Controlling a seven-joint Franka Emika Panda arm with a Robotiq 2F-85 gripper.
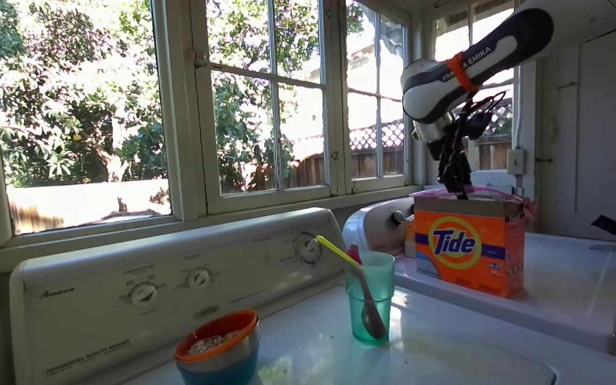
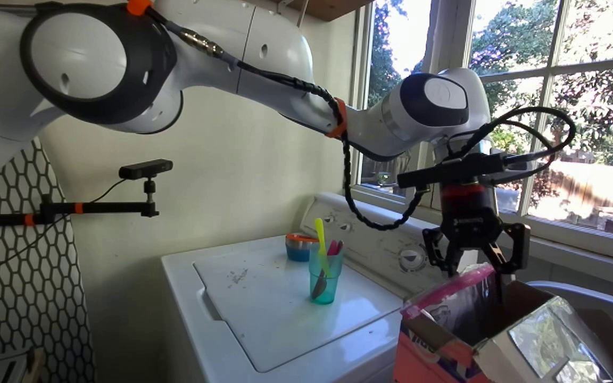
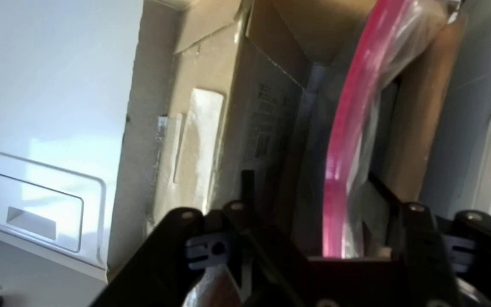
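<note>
An orange Tide cardboard box [image 1: 455, 246] stands open on a white appliance top. It also shows in an exterior view [image 2: 418, 359], and its cardboard flap fills part of the wrist view [image 3: 205, 59]. A clear bag with a pink zip edge [image 3: 343, 149] lines the box opening; its edge shows in both exterior views [image 1: 487, 191] [image 2: 445, 293]. My gripper [image 2: 475, 282] points down at the box opening with its fingers apart. In the wrist view the pink edge runs between the fingers [image 3: 309, 175]. Nothing is visibly gripped. The fingertips are dark, and contact with the bag cannot be told.
A green cup [image 1: 377, 289] holding spoons, with a yellow handle [image 2: 320, 231], stands on the white washer [image 2: 264, 314]. A blue and silver bowl with an orange rim [image 1: 220, 363] stands beside the control panel [image 1: 94, 310]. Windows [image 1: 265, 69] rise behind. A camera [image 2: 146, 168] sits on a bracket.
</note>
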